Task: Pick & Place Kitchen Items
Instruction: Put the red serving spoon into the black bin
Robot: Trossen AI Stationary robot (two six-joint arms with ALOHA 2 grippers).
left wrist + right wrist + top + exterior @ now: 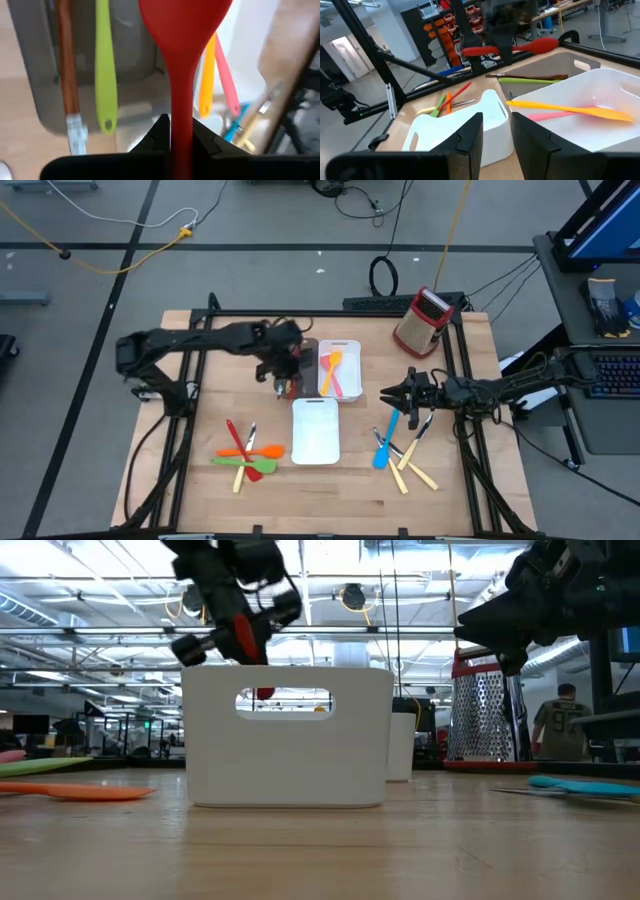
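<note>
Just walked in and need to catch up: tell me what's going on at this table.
The left gripper is shut on a red spatula, holding it above the dark tray that already contains a green and a brown utensil. The right gripper hovers empty near the white tray, which holds a yellow and a pink utensil. More utensils lie on the table to both sides of another white tray.

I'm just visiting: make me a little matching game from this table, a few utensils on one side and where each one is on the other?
Things:
1. red spatula
2. yellow spatula
3. green spoon
4. blue spatula

Places:
A. on the bare table below the right gripper
B. in the white tray
C. held in the left gripper
D. in the dark tray

Pairs: 1-C, 2-B, 3-D, 4-A
</note>
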